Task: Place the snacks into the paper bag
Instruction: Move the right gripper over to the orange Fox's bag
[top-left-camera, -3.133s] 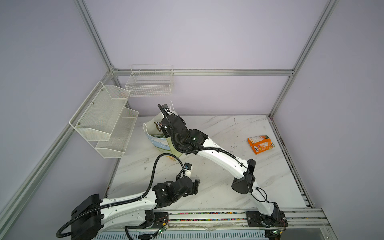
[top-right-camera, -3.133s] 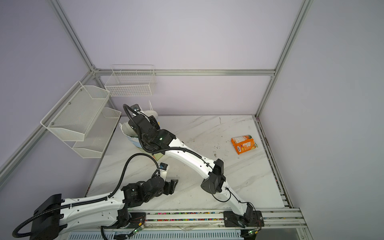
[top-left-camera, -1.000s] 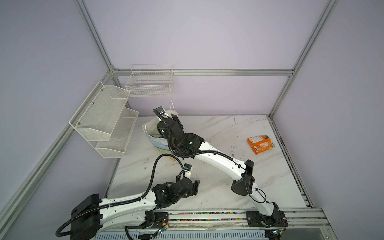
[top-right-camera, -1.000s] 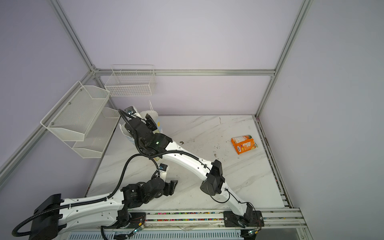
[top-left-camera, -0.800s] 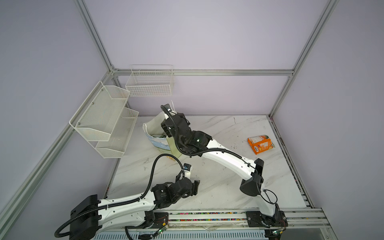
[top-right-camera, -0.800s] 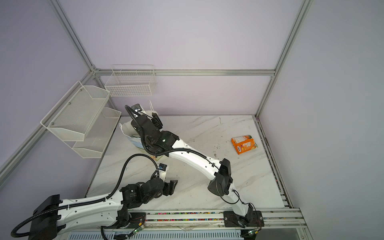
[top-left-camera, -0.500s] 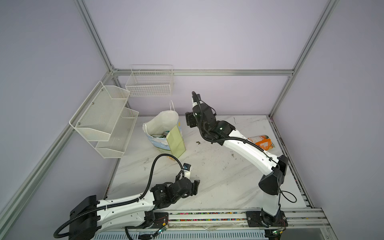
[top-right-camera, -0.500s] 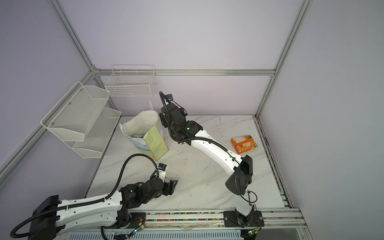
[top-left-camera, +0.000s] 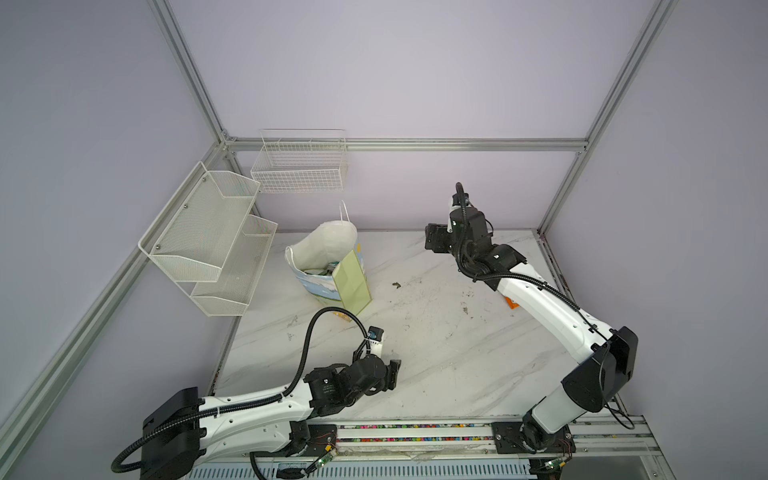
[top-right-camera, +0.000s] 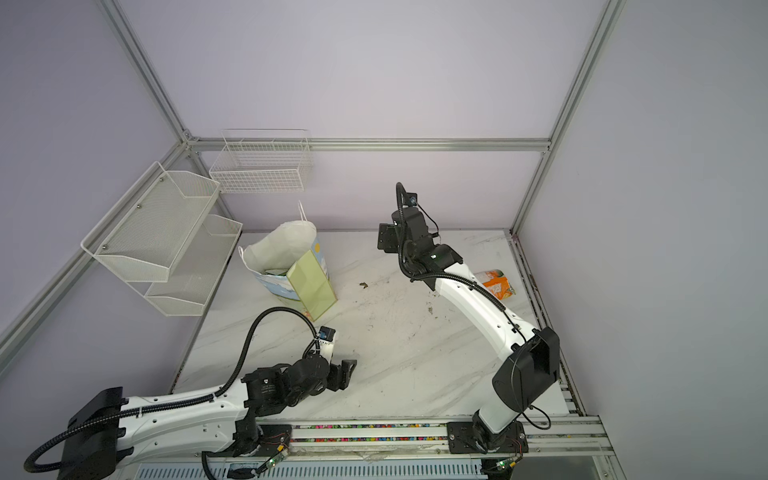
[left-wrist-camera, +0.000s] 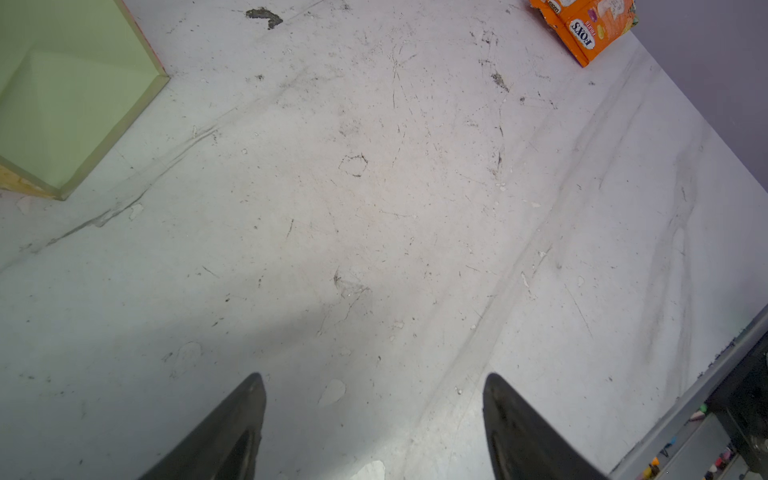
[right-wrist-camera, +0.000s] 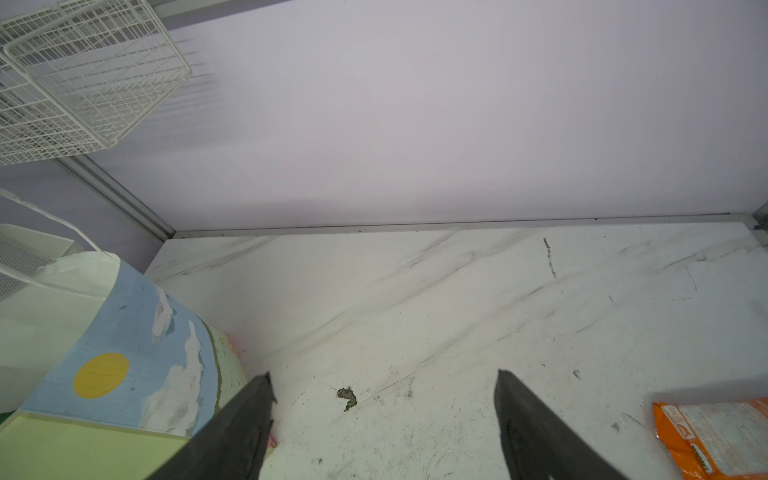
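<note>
Right gripper (right-wrist-camera: 384, 384) gapes empty — paper bag (right-wrist-camera: 124, 357) beside one finger, orange packet (right-wrist-camera: 715, 436) past the other, probably lying flat. Left gripper (left-wrist-camera: 374, 382) likewise spread, empty.

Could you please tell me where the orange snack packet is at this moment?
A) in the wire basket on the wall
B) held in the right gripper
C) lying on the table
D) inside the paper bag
C: the orange packet lies flat on the table on the right arm's side, clear of the open right gripper and well apart from the paper bag.
</note>
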